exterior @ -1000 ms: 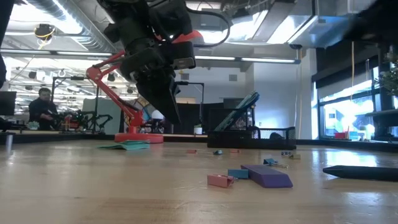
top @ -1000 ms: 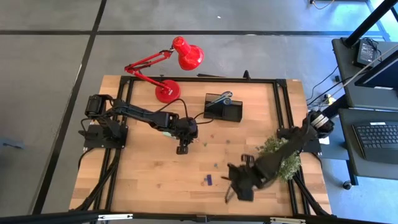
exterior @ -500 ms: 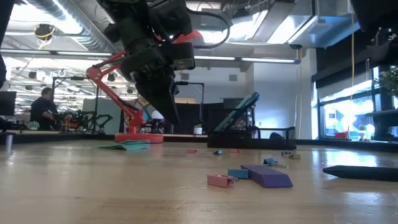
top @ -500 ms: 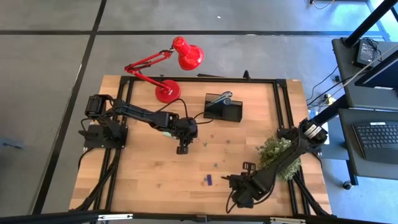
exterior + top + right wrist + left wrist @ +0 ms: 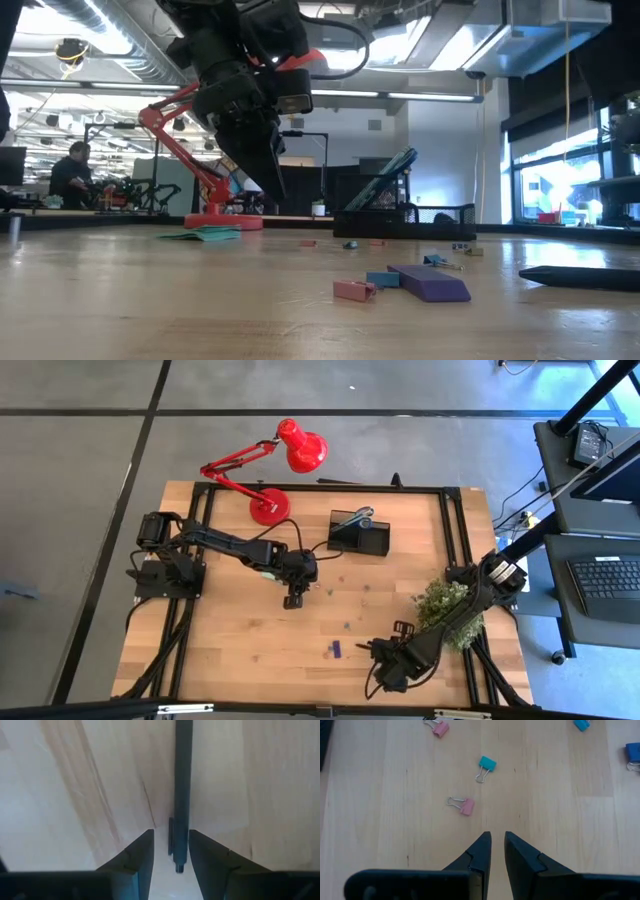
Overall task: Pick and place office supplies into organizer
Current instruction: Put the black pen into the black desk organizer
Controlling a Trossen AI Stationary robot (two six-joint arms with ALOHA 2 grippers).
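Scissors [image 5: 352, 518] already in organizer [image 5: 360, 540] — clips, pen [image 5: 183, 785] left. Right gripper [image 5: 170, 851] spread around pen; left gripper [image 5: 497, 851] nearly closed, empty.

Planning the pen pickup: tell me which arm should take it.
Right. The right gripper is low at the table's near edge with the black pen lying between its open fingers. The left gripper hangs mid-table over binder clips, empty, far from the pen.

2 dark jointed arms, black cabling, wedge-shaped matte black fingers [image 5: 481, 851]
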